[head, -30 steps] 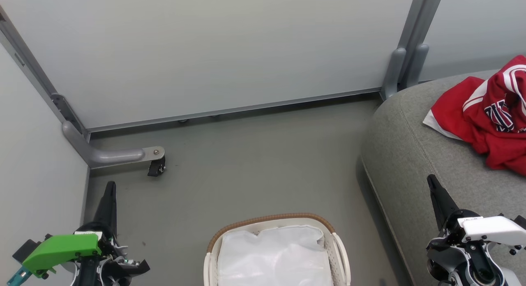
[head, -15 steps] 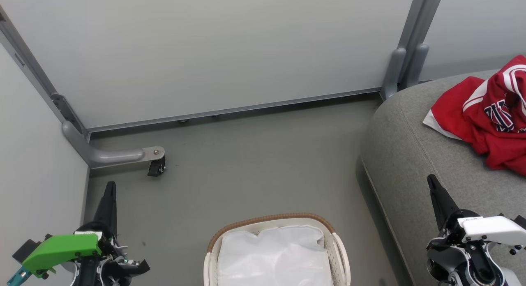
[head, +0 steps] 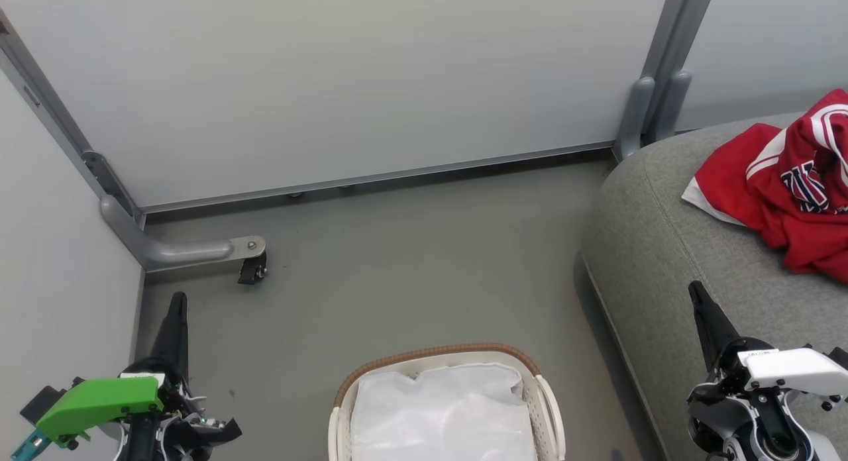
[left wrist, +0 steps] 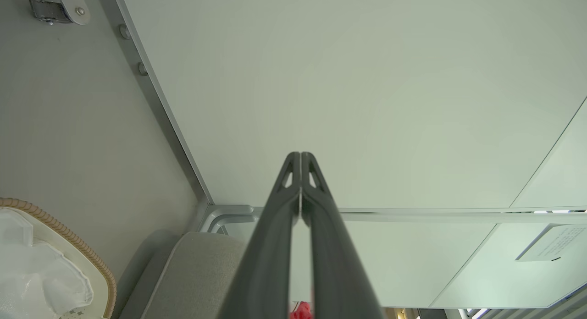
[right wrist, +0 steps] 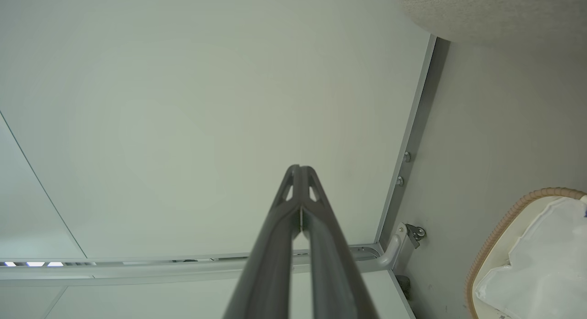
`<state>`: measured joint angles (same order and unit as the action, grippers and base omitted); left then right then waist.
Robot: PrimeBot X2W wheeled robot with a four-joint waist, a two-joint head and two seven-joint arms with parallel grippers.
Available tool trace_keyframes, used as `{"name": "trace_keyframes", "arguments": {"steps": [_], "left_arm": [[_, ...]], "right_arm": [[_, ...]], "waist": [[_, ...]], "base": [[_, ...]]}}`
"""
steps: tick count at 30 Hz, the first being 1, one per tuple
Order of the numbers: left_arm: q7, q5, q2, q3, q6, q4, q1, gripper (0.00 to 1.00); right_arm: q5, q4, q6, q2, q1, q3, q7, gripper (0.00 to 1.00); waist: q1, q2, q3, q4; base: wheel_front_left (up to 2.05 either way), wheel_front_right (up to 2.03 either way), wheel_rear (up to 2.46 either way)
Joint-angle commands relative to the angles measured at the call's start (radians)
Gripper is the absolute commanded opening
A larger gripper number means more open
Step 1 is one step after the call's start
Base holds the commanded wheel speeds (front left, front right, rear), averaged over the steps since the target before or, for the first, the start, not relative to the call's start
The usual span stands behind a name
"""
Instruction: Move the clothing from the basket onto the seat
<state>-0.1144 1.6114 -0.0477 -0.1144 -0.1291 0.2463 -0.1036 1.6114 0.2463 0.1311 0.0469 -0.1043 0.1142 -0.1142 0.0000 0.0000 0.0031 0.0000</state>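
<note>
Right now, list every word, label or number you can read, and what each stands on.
No text reads in full.
Navy-and-white lettering on the crumpled bright red sports garment, lying on the light grey fabric seat: folded over, unreadable.
Print on the white sheet on the pale wall panel: too small.
Tiny label on the white housing of the right gripper: blurred.

A plain grey floor (head: 411,262) runs back to pale partition panels (head: 344,77) set in a grey metal frame (head: 371,177). At the left corner a curved grey foot (head: 179,250) ends over a small black caster (head: 252,270). A grey upright post (head: 662,70) joins two panels at the right.
</note>
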Motion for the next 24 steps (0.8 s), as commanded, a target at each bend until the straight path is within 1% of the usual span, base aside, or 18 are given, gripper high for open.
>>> {"name": "trace_keyframes", "arguments": {"steps": [1, 24], "left_arm": [[-0.003, 0.003, -0.005, -0.002, -0.004, -0.002, -0.011, 0.00], [-0.003, 0.003, -0.005, -0.002, -0.005, -0.003, -0.011, 0.00]], "right_arm": [[0.003, -0.004, -0.001, 0.006, -0.008, 0.002, -0.003, 0.00], [0.003, -0.004, -0.001, 0.006, -0.007, 0.002, -0.003, 0.00]], "waist": [[0.0000, 0.0000, 0.000, 0.000], [0.0000, 0.0000, 0.000, 0.000]], "base": [[0.00, 0.00, 0.00], [0.00, 0.00, 0.00]]}}
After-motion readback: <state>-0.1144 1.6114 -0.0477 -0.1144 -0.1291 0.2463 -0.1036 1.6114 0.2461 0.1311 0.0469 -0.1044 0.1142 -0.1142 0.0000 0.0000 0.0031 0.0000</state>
